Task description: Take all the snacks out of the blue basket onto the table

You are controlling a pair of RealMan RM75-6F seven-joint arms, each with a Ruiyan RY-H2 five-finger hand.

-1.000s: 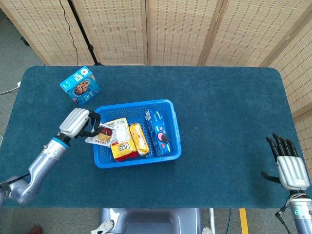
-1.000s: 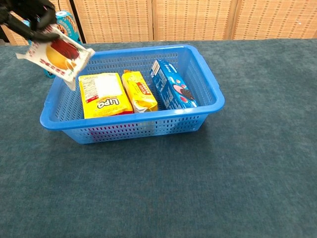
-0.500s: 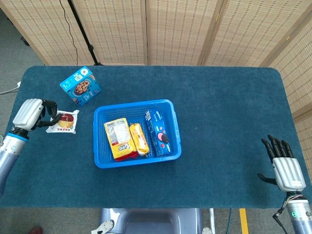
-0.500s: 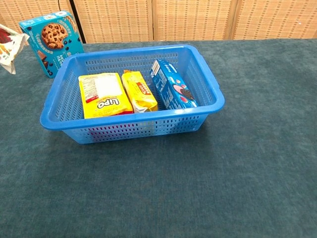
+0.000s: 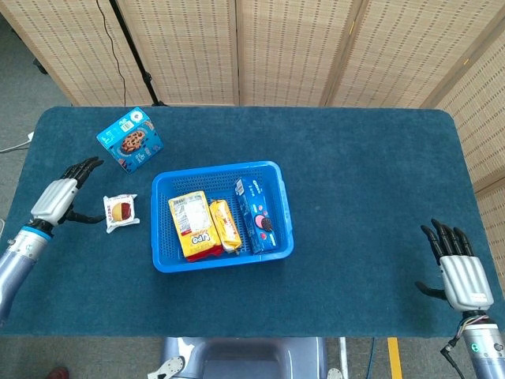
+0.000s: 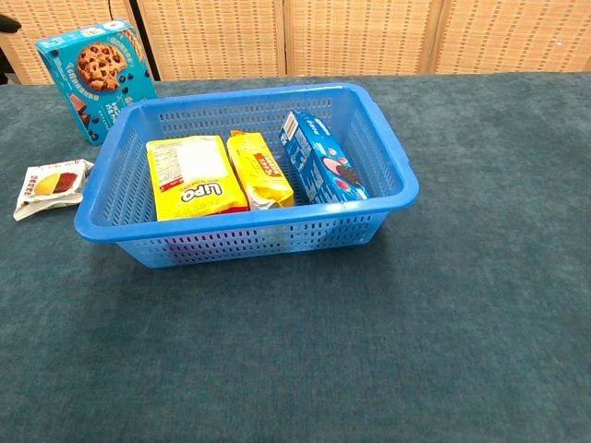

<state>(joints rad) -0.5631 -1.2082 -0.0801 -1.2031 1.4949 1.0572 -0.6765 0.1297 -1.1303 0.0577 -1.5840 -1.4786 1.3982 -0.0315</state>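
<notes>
Nearest the robot, at the table's [image 5: 363, 166] front right corner: right hand [image 5: 460, 268], fingers spread and pointing away, holding nothing, seen only from the head camera. At the left edge, level with the basket: left hand [image 5: 65, 197], fingers apart and empty, just beside the small white snack packet [image 5: 121, 212] but not touching it.

Centre of the table: blue basket [image 6: 385, 157] — rectangular, slotted plastic walls, rim flared outward. Inside, side by side from left to right: yellow pack [image 6: 192, 177] with a white label and white lettering, lying flat; narrower yellow snack bag [image 6: 259, 169] with a red band; blue cookie box [image 6: 322, 169] on its long edge, leaning toward the right wall, dark sandwich cookies printed on its face.

Outside the basket, on the cloth to its left: white packet lying flat, printed with a yellow and red picture, close to the basket wall in the chest view [image 6: 53, 185] yet apart from it. Farther back and left: teal cookie box [image 6: 100, 79], upright, chocolate-chip cookie pictured on the front, near the basket's far left corner.

Surface — dark teal carpet-like cloth covering the whole tabletop. Beyond the far edge: woven tan folding screens [image 5: 276, 47], a black stand and cable [image 5: 132, 49] at the left, grey floor.
</notes>
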